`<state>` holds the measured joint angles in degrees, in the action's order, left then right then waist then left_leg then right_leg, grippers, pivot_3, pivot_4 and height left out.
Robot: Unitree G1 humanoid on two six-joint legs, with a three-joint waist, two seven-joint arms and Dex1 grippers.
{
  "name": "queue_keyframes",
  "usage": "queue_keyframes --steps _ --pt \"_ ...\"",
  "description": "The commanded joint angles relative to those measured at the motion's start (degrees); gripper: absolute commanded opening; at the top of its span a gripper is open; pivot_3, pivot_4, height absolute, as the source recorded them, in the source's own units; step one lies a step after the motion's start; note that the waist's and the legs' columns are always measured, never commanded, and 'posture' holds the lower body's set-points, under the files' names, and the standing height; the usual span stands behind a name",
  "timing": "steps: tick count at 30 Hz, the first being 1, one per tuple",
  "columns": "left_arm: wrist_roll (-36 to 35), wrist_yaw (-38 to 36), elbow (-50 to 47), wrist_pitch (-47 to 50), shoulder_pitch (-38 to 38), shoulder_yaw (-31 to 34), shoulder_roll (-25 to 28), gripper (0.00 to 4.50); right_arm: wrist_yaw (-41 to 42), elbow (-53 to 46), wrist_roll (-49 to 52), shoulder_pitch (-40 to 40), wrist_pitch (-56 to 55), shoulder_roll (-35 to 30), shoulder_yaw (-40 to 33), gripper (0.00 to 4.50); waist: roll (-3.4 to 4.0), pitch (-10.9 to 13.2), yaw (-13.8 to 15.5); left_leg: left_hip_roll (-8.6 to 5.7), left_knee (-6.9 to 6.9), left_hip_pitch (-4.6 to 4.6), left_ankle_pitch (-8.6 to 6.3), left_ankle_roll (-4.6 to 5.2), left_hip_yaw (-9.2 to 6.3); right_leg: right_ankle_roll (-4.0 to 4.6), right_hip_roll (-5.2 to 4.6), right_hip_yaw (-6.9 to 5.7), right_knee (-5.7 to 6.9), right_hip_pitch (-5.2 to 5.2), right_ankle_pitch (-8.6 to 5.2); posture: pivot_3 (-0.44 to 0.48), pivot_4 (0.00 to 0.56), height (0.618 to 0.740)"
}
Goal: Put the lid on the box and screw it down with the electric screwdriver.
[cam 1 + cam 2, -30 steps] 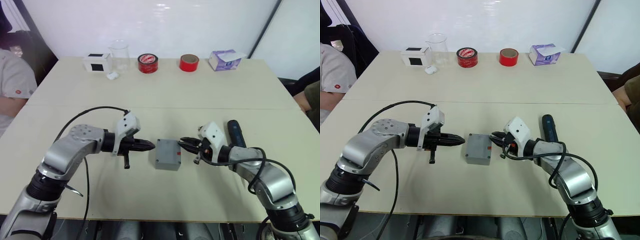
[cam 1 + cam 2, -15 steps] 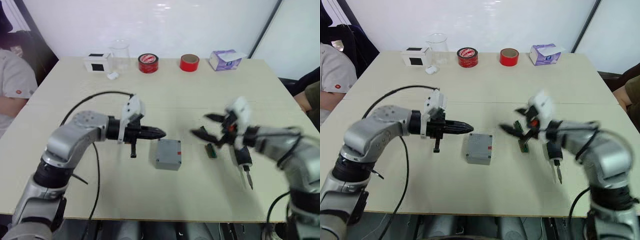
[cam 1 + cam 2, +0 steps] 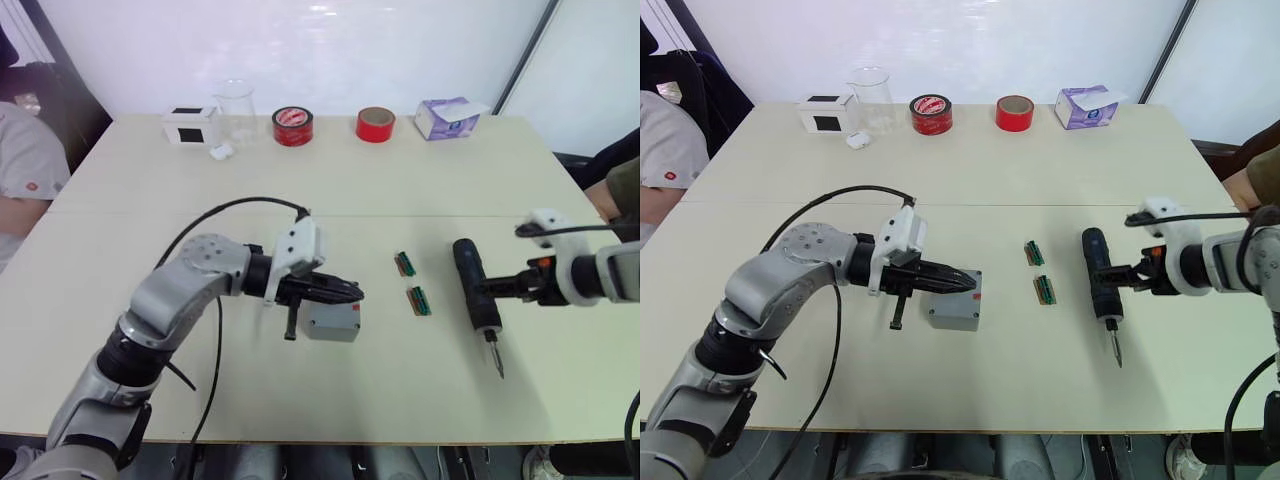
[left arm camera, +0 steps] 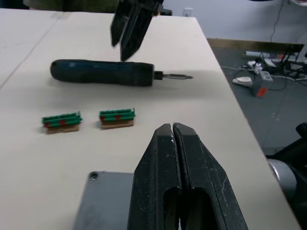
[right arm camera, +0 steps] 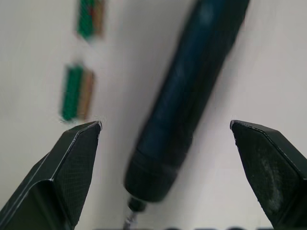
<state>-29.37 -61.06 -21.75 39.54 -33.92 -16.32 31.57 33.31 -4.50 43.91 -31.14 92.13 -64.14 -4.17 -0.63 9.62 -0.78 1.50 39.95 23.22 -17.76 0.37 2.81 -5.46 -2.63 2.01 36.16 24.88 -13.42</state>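
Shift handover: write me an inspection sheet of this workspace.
Surface: beige table, seam across the middle.
Job's things: small grey plastic box, lid on; black pen-shaped electric screwdriver lying flat.
Clutter: two green terminal blocks; two red tape rolls; glass beaker; purple tissue box.
Grippers: left gripper shut over box; right gripper open, straddling screwdriver.
Cables: black cable looping off left arm.
Surroundings: seated people at both table ends.

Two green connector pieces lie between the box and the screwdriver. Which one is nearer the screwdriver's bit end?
The near green connector, the one closer to the robot. It lies level with the electric screwdriver lower body, toward the bit; the far green connector sits beside the handle end.
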Motion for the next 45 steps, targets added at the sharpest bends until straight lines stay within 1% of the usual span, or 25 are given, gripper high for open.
queue_keyframes --steps 1,4,8,11,16,20,21,24,25,27,29,31,34,35,37,38,40,41,42,43,44,45 --pt "-1.04 2.1 -3.89 0.62 1.05 0.92 -0.41 0.0 2.8 2.61 1.09 -3.23 0.37 -2.57 2.73 4.45 0.0 0.0 -0.03 0.0 0.0 0.0 0.0 0.0 0.0 0.0 0.01 0.0 0.0 0.0 0.0 0.0 0.15 0.74" --pt "-1.27 3.62 -4.84 1.09 2.22 1.19 -0.74 0.0 5.64 5.77 1.4 -4.42 0.37 -2.7 5.05 4.45 0.0 0.0 0.03 0.01 0.0 -0.01 0.0 0.0 0.01 0.0 0.01 0.01 -0.02 0.0 0.0 0.0 0.15 0.74" --pt "-1.9 6.05 -6.67 2.37 3.78 2.35 -0.84 0.0 7.54 8.26 -1.87 -5.85 -0.97 -2.38 9.75 4.45 0.0 0.0 0.18 0.0 0.01 0.01 0.0 0.0 0.0 0.0 -0.01 0.0 -0.02 0.0 0.0 0.0 0.15 0.74" --pt "-3.06 8.25 -9.09 3.96 5.55 3.45 -0.49 0.0 9.67 11.01 -4.57 -8.13 -3.24 -1.93 15.11 4.45 0.0 0.0 0.0 0.0 0.02 0.02 0.0 0.0 0.03 0.0 -0.02 0.03 -0.04 0.01 0.0 0.0 0.15 0.74" --pt "-3.84 11.96 -10.66 5.55 7.73 4.48 -0.91 0.0 16.56 15.55 -11.46 -14.0 -9.6 -1.04 27.61 4.45 0.0 0.0 0.0 0.01 0.02 0.0 0.0 0.0 0.02 0.0 0.01 0.02 -0.02 0.02 0.0 0.0 0.15 0.74" --pt "-3.98 13.33 -10.76 5.81 8.48 4.54 -0.85 0.0 23.17 15.48 -15.22 -17.57 -12.61 -0.72 35.03 3.56 0.0 0.0 0.02 0.01 0.02 -0.01 0.0 0.0 0.02 0.01 0.01 0.02 -0.02 0.01 0.0 0.0 0.15 0.74" --pt "-3.95 13.62 -10.88 5.82 8.73 4.54 -0.79 0.0 24.25 15.52 -16.0 -18.04 -12.71 -0.72 36.35 3.15 0.0 0.0 0.02 0.01 0.02 -0.01 0.0 0.0 0.02 0.01 0.01 0.02 -0.02 0.01 0.0 0.0 0.15 0.74" --pt "-3.87 14.77 -11.47 5.95 9.38 4.41 -0.89 0.0 26.74 16.33 -18.32 -18.67 -13.21 -1.16 38.8 2.26 0.0 0.0 0.08 0.01 0.02 0.0 0.0 0.0 0.01 0.0 0.01 0.02 -0.02 0.01 0.0 0.0 0.15 0.74" --pt "-3.91 15.31 -11.77 5.92 9.64 4.48 -1.03 0.0 27.5 16.47 -18.88 -18.62 -13.49 -1.42 39.07 1.89 0.0 0.0 0.15 0.01 0.02 0.0 0.0 0.0 0.01 0.0 0.01 0.01 -0.02 0.01 0.0 0.0 0.15 0.74" --pt "-4.53 16.31 -12.01 5.84 10.19 5.25 -1.51 0.0 28.52 16.53 -19.26 -18.45 -12.82 -1.68 38.6 1.82 0.0 0.0 0.22 0.01 0.02 0.0 0.0 -0.01 0.0 0.0 -0.01 0.01 -0.02 0.0 0.0 0.0 0.15 0.74" --pt "-4.99 16.75 -11.47 5.56 10.5 6.38 -1.47 0.0 28.04 16.77 -19.21 -18.53 -11.69 -1.44 36.14 1.82 0.0 0.0 0.23 0.0 0.03 0.0 0.0 -0.01 0.01 0.01 -0.03 0.01 -0.02 0.0 0.0 0.0 0.15 0.74" --pt "-4.48 16.39 -9.81 4.91 10.22 7.19 -0.82 0.0 26.69 17.7 -19.83 -19.25 -13.34 -0.79 32.48 1.82 0.0 0.0 0.2 0.0 0.03 0.0 0.0 -0.01 0.01 0.01 -0.04 0.01 -0.02 0.0 0.0 0.0 0.15 0.74" --pt "-3.68 14.78 -7.27 3.41 9.82 8.02 0.54 0.0 23.2 19.34 -19.75 -20.53 -14.42 1.79 25.28 1.82 0.02 0.01 -0.01 -0.01 0.03 0.01 0.0 -0.01 0.03 0.01 -0.02 0.01 0.01 0.03 0.0 0.0 0.15 0.74" --pt "-3.74 14.05 -6.18 3.08 9.22 8.36 0.92 0.0 21.35 18.62 -18.75 -20.43 -16.89 3.38 20.09 1.82 0.02 0.01 -0.05 -0.01 0.03 0.01 0.0 -0.01 0.05 0.01 0.0 0.01 0.01 0.05 0.0 0.0 0.15 0.74" --pt "-3.97 12.28 -3.47 2.6 7.01 8.67 1.63 0.0 17.76 10.19 -15.37 -16.08 -29.95 8.13 5.3 1.82 -0.01 0.03 -0.02 0.0 0.02 0.02 0.0 -0.01 0.06 0.0 0.02 0.02 0.02 0.09 0.0 0.0 0.15 0.74" --pt "-4.22 11.36 -2.27 2.38 6.2 8.82 1.88 0.0 14.41 6.32 -14.02 -13.97 -33.14 11.66 -1.54 1.82 0.02 0.03 -0.04 0.0 0.01 0.08 0.01 -0.01 0.03 -0.01 0.06 0.0 0.03 0.13 0.01 0.0 0.15 0.74" --pt "-4.41 9.9 -0.46 2.22 4.91 8.51 2.17 0.0 7.55 -0.11 -11.87 -10.34 -32.93 18.31 -10.86 1.82 0.06 0.03 0.03 0.03 -0.04 0.16 0.01 -0.03 0.11 -0.06 0.11 0.07 0.1 0.33 0.04 0.0 0.15 0.74" --pt "-4.31 9.14 0.38 2.19 4.32 8.17 2.4 0.0 5.27 -3.96 -10.45 -8.3 -35.11 22.02 -14.27 1.82 0.06 0.02 0.13 0.03 -0.07 0.16 0.01 -0.03 0.07 -0.1 0.14 0.05 0.16 0.35 0.06 0.0 0.15 0.74" --pt "-3.84 7.94 1.65 2.12 3.48 7.51 2.87 0.0 1.61 -9.72 -9.03 -5.93 -38.17 27.34 -17.25 1.82 0.07 0.01 0.35 0.05 -0.07 0.16 0.01 -0.03 0.01 -0.1 0.16 0.03 0.19 0.35 0.06 0.0 0.15 0.74" --pt "-3.52 6.74 2.67 1.83 3.13 7.33 3.5 0.0 -1.29 -14.08 -8.16 -4.36 -40.36 31.34 -18.77 1.82 0.03 -0.01 0.55 0.05 -0.14 0.16 0.02 -0.05 -0.04 -0.09 0.13 -0.07 0.15 0.31 0.05 0.0 0.15 0.74" --pt "-3.11 5.43 3.76 1.67 2.5 6.78 4.05 0.0 -4.4 -18.56 -6.65 -2.81 -40.18 35.13 -19.4 1.82 0.03 -0.01 0.64 0.06 -0.18 0.17 0.03 -0.05 -0.03 -0.09 0.12 -0.16 0.07 0.27 0.05 0.0 0.15 0.74" --pt "-2.58 4.38 4.7 1.36 2.03 6.14 4.42 0.0 -6.18 -22.15 -5.87 -0.98 -39.9 37.56 -18.86 1.82 0.05 0.0 0.69 0.08 -0.2 0.19 0.03 -0.06 -0.03 -0.09 0.09 -0.16 0.07 0.29 0.05 0.0 0.15 0.74"
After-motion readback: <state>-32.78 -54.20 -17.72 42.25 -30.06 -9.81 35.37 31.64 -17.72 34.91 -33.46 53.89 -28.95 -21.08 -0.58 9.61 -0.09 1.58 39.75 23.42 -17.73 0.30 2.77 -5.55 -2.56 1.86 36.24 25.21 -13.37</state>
